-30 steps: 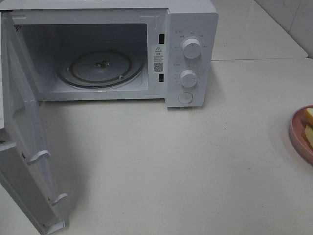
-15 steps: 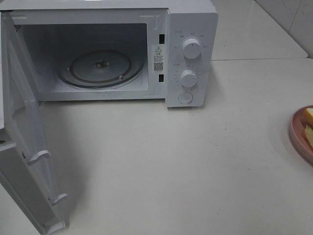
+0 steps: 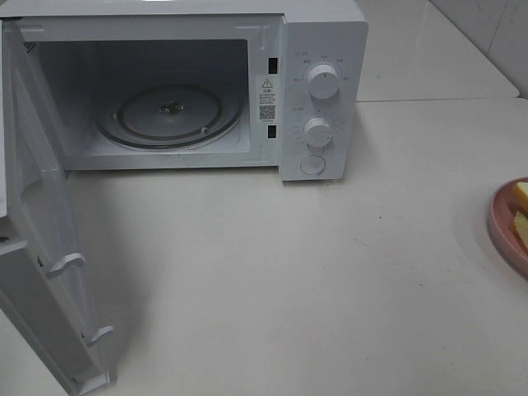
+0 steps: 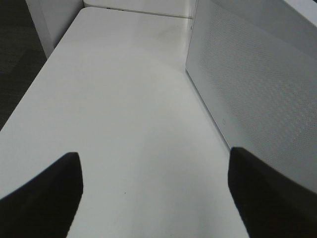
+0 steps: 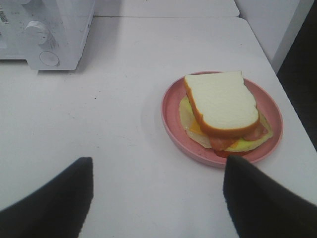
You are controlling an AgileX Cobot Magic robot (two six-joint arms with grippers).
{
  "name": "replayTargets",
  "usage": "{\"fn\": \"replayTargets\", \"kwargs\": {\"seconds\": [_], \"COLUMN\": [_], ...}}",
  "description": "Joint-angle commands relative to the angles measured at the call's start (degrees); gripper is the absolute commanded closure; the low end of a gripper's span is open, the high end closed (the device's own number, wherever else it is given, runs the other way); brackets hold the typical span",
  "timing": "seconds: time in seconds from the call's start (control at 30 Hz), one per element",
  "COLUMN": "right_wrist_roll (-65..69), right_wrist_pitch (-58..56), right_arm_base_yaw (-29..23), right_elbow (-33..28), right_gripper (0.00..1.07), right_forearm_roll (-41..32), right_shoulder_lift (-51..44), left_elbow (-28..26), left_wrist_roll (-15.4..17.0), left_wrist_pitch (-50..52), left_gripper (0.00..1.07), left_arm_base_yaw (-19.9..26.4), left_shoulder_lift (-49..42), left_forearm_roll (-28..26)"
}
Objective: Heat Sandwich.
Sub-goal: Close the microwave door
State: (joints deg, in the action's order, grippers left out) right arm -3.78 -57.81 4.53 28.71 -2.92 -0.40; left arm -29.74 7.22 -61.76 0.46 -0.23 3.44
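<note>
Over on the left the microwave door [image 3: 41, 239] hangs wide open, a flat white panel with a fine dotted mesh, and the left gripper [image 4: 153, 193] sits just beside it with its dark fingers spread apart and nothing between them. Inside the boxy white microwave [image 3: 322, 49] the round glass turntable [image 3: 169, 115] lies bare, smooth and shiny, so the oven looks ready but unloaded. Two ribbed white knobs [image 3: 323, 81] and a round button sit on the control panel, untouched as far as I can judge. The table [image 3: 289, 280] is a matte off-white surface with a few faint specks. Far to the right, near the table's edge and well apart from the oven, the sandwich [image 5: 223, 106] rests on its round pink plate [image 5: 171, 119]: soft square white bread with a tan crust, pale yellow filling and something reddish poking out. The right gripper [image 5: 158, 198] hovers near it, fingers open, holding nothing. By my reckoning, picking up, loading, shutting the door and setting the dials all remain
</note>
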Motion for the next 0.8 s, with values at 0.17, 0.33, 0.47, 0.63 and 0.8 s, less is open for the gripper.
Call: {"fn": "replayTargets", "kwargs": {"seconds": [0.17,0.33,0.47,0.63,0.8], "right_wrist_roll": [0.17,0.17,0.17,0.17,0.17], "right_wrist_pitch": [0.63,0.63,0.63,0.63,0.63], "right_arm_base_yaw": [-0.11,-0.11,-0.11,-0.11,-0.11], "right_elbow": [-0.06,-0.06,-0.06,-0.06,-0.06], "right_gripper": [0.36,0.36,0.36,0.36,0.36], "right_forearm_roll": [0.23,0.23,0.23,0.23,0.23], "right_shoulder_lift": [-1.38,-1.38,-1.38,-1.38,-1.38], "left_elbow": [0.11,0.11,0.11,0.11,0.11], "left_wrist_roll": [0.0,0.0,0.0,0.0,0.0], "left_wrist_pitch": [0.34,0.34,0.34,0.34,0.34], "left_gripper": [0.3,0.3,0.3,0.3,0.3], "left_arm_base_yaw": [0.06,0.06,0.06,0.06,0.06], "left_shoulder_lift": [-0.34,-0.34,-0.34,-0.34,-0.34], "left_forearm_roll": [-0.17,-0.17,-0.17,0.0,0.0]}}
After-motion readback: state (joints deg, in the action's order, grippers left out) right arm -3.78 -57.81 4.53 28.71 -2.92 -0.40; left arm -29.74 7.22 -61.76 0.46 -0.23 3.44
